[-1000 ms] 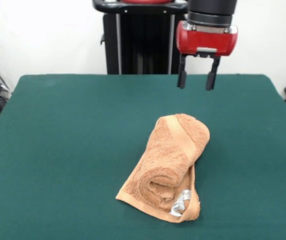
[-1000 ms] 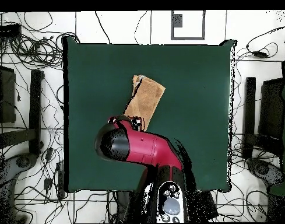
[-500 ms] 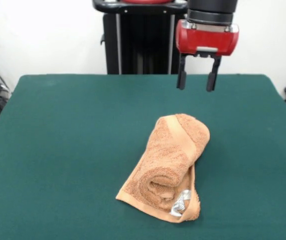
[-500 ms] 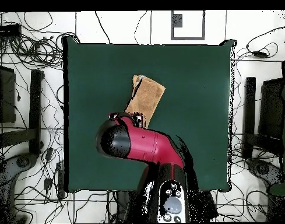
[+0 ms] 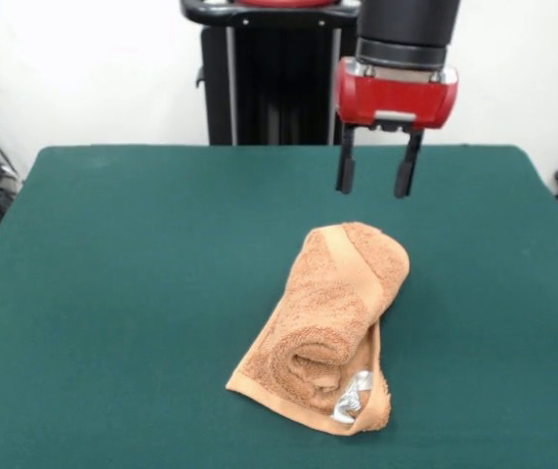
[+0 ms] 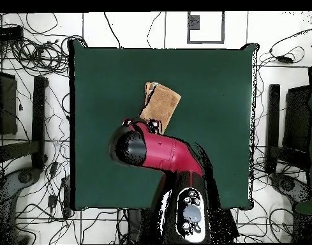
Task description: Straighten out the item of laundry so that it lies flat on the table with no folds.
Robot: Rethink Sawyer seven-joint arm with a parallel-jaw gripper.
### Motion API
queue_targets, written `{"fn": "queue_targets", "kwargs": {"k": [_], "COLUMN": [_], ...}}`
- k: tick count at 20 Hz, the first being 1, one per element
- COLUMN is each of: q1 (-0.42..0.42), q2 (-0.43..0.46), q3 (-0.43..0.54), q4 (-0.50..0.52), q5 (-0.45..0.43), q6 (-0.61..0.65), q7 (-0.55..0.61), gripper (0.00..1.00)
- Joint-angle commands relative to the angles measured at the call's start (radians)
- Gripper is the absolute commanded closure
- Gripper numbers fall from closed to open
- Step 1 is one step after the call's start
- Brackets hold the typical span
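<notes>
The item of laundry point(image 5: 328, 327) is lying a little right of the centre of the front view, in the lower half of the frame, on the table point(image 5: 142, 283). It is not flat at all: the thick orange-tan terry cloth is sitting rolled into a loose tube, and the open spiral end is facing the bottom of the frame, where a flat corner is sticking out. A small silver-white label point(image 5: 353, 397) is showing at this near end, and a smoother woven border band is running along the upper part of the roll. The table top is showing a dark green, felt-like surface, wide and bare around the towel. So the task is looking hardly begun; the whole unrolling and smoothing is remaining to be done. Further back, in the upper part of the frame, the gripper point(image 5: 374, 174) is hanging above the far end of the roll, clearly apart from it. Its two thin black fingers point(image 5: 344, 166) are pointing down with an open gap between them, and they are holding nothing. In the overhead view the red arm is covering the gripper.
</notes>
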Motion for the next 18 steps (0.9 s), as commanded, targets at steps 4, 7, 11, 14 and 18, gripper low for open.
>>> {"fn": "queue_targets", "kwargs": {"k": [4,7,11,14,18], "q1": [-0.032,-0.036,-0.035,-0.032,-0.025], "q2": [0.07,0.081,0.071,0.075,0.07], "q3": [0.08,0.081,0.085,0.086,0.079], "q4": [-0.032,-0.052,-0.027,-0.025,-0.025], "q5": [0.037,0.039,0.037,0.038,0.039], "q6": [-0.006,-0.004,-0.028,-0.039,-0.034], "q7": [0.187,0.184,0.195,0.202,0.207], "gripper": [0.0,0.0,0.0,0.0,0.0]}}
